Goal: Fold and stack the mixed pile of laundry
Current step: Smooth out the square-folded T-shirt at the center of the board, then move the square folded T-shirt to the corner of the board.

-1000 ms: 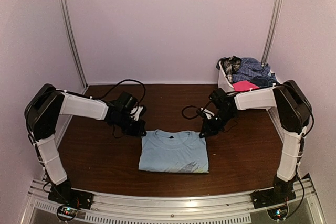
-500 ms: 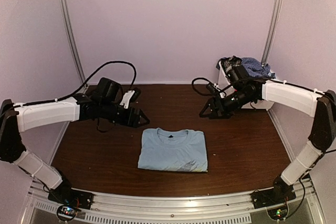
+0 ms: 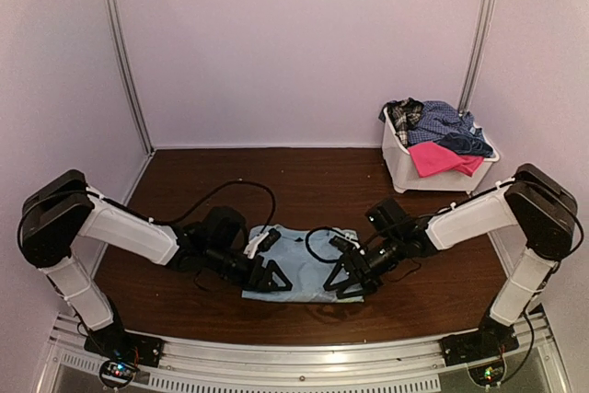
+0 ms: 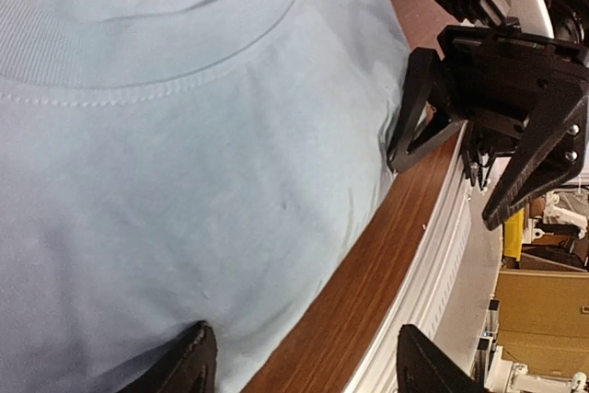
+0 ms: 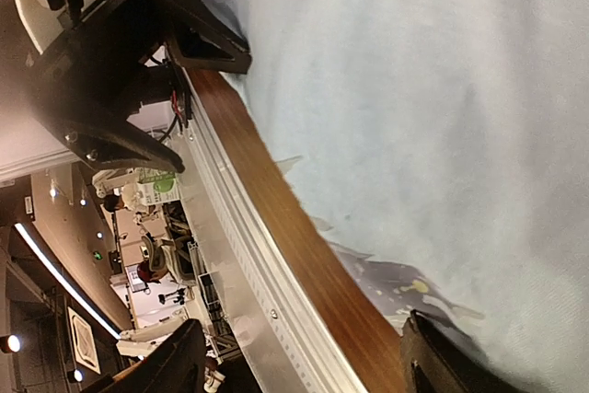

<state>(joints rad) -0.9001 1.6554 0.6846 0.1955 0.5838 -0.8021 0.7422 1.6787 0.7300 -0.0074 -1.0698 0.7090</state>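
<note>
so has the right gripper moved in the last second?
Yes. The right gripper has moved away from the basket toward the near edge of the table. It is now at the T-shirt's near right corner.

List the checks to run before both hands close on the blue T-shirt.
1. Left hand open: ok.
2. Right hand open: ok.
3. Both hands at the near edge of the light blue T-shirt: ok.
4. Hands apart, not touching each other: ok.
5. Every folded layer lined up to be caught: cannot tell.
6. Laundry pile out of the way in the white basket: ok.
</note>
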